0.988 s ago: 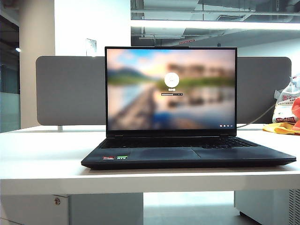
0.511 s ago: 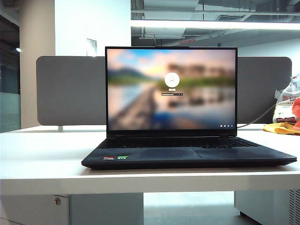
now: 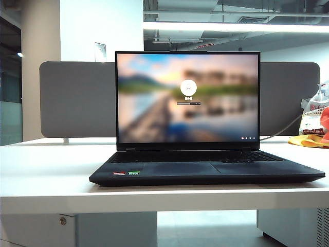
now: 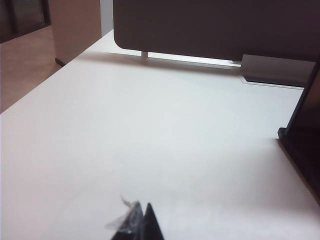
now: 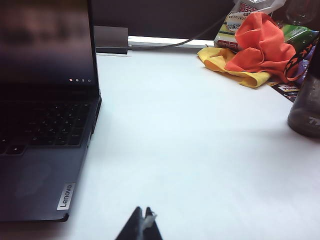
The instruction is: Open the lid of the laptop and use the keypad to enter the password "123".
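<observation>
The laptop point(image 3: 205, 170) sits at the front edge of the white bench point(image 3: 46, 175), lid point(image 3: 187, 98) upright, login screen glowing. A grey partition board point(image 3: 77, 100) lines the back edge under an exposed ceiling. The left gripper point(image 4: 141, 225) hovers over bare bench beside the laptop, jaws pressed together. The right gripper point(image 5: 142, 225), jaws also together, hangs near the keypad point(image 5: 55, 125) side; orange and yellow cloths point(image 5: 255, 50) crowd the far corner.

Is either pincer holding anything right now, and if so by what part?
Nothing is held. The left pincer and right pincer are both shut on nothing, above bare table either side of the open laptop.
</observation>
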`<control>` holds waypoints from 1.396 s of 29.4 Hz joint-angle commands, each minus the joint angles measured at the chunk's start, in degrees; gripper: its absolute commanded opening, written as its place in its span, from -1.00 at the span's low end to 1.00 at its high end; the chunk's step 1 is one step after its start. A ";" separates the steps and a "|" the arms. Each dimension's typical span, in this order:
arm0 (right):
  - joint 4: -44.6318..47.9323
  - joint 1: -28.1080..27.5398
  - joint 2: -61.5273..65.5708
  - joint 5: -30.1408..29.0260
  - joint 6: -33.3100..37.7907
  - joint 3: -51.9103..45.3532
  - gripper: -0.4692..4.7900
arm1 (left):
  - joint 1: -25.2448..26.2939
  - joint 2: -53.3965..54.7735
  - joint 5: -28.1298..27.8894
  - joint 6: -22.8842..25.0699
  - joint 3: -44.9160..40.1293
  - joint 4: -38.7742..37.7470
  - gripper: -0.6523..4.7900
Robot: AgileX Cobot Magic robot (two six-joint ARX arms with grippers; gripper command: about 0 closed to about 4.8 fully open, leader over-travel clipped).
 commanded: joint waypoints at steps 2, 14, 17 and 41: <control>0.66 0.11 0.00 -0.98 -0.20 -0.20 -0.85 | 0.04 0.02 0.24 0.22 0.00 0.28 -0.78; 0.66 0.09 0.00 -2.69 0.13 -0.20 -0.85 | 0.02 0.02 0.24 0.22 0.00 0.28 -0.78; 0.68 0.09 0.00 -2.62 0.94 -0.20 -0.85 | 0.04 0.02 0.24 0.22 0.00 0.28 -0.78; 0.85 0.07 0.00 -2.54 1.31 -0.20 -0.85 | 0.02 0.02 0.24 0.22 0.00 0.28 -0.78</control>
